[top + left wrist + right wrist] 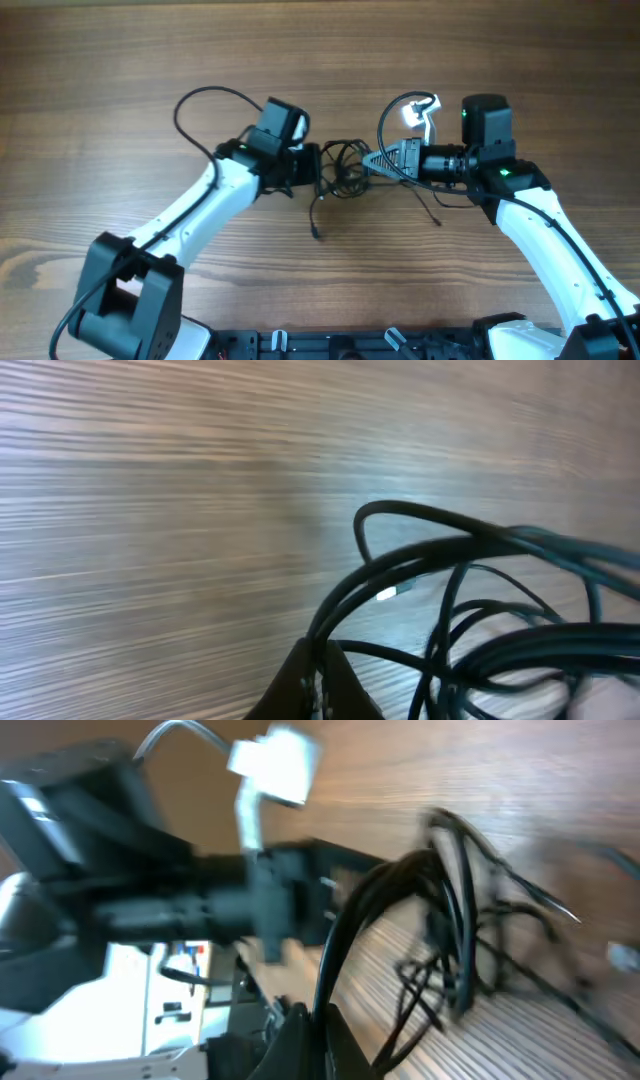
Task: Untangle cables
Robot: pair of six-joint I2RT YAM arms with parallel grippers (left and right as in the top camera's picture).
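Item: two arms at a wood-grain table (120, 60), overhead and wrist views. Left arm: rises from its base at the near-left corner, white forearm running diagonally to the table's middle, wrist turned so the left gripper (312, 172) points mostly down, tilted to the right. Jaws pinched together on strands of the cables (345, 165), which run straight into the fingertips in the left wrist view. Right arm: rises from the near-right corner, elbow bent, forearm level, the right gripper (372, 160) pointing left, facing its partner across the tangle. Jaws likewise closed on a thin strand (the right wrist view is blurred, but the strand ends at the fingers). Cables: a knotted black cluster between the two grippers, at mid-table; two loose strands trail toward the near edge. Also noted: a white camera mount on the right wrist, and an arm wire (200, 100) looping behind the left arm. Surface: brown planks, evenly lit.
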